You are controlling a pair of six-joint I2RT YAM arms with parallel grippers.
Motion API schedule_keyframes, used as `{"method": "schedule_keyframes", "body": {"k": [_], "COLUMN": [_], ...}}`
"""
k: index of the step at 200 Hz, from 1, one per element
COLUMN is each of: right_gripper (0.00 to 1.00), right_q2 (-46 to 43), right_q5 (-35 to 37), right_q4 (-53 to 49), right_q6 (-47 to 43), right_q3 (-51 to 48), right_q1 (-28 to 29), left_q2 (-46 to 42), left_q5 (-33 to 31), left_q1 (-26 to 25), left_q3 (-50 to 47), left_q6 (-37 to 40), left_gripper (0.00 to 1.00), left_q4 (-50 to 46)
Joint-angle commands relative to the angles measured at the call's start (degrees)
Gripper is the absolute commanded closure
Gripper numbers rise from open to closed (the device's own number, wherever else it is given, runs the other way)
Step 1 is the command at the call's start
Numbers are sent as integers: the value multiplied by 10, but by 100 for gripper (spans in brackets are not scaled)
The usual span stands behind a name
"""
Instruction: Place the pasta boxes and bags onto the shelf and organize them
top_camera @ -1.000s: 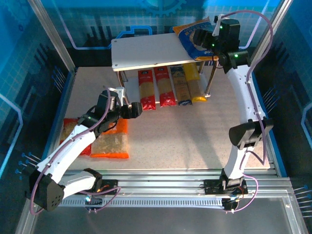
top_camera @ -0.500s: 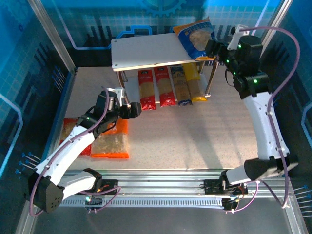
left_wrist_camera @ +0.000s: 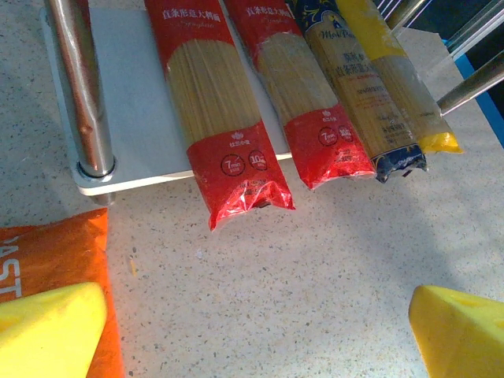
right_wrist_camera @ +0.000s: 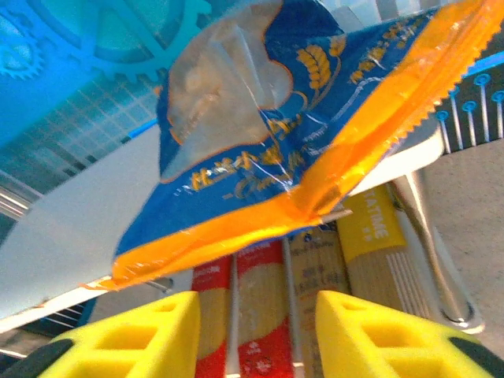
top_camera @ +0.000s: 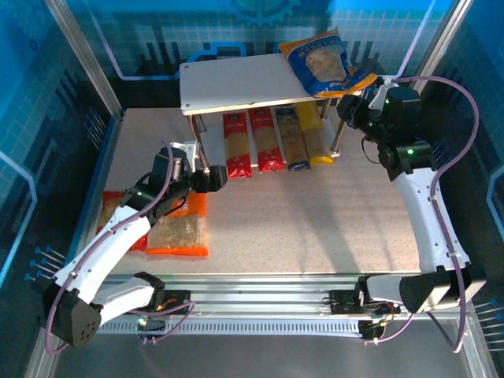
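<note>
Blue orange-edged bag [top_camera: 327, 64]; red packs [left_wrist_camera: 228, 118], navy pack [left_wrist_camera: 354, 79], yellow pack [left_wrist_camera: 398, 71].

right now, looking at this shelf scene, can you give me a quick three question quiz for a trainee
1. True or false: the blue bag lies on the top board of the shelf.
2. Of the spaghetti packs on the lower board, which is rightmost in the top view? A red, B dark blue, C yellow.
3. What does the right gripper hold?
Key: 1 true; 2 C, the yellow pack; 3 nothing, it is closing.
</note>
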Motion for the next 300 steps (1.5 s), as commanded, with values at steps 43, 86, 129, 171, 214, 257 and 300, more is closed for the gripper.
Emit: {"method": "schedule_keyframes", "body": {"k": [43,86,129,171,214,257,300], "right_gripper": [58,69,75,76,77,74,47], "right_q2": [10,25,45,66,90,81,9], "right_q5": [-28,-47,-63,-79,-80,-70,-49], "right_q4": [80,102,108,122,126,125,69], "right_q6": [69,87,89,99,99,94,36], "right_q3": [-20,-18,-8,-5,20,11,-18], "right_q1": [-5,-2,20,40,54,58,56], "left_q2": [-21,-24,-24,-28,-34,-41,-48], "left_q5": [-6,-6,-5,-5,-7,-7,-19], "left_q1": [6,8,10,12,14,16,20], "left_q3": [-15,-19,-21,-22,-25,-30,-30], "left_q6": [7,7,7,9,10,9,11], "left_gripper": [0,1,1,0,1,1,0], "left_q4": [-9,-7,-6,-7,-10,-14,-22]}}
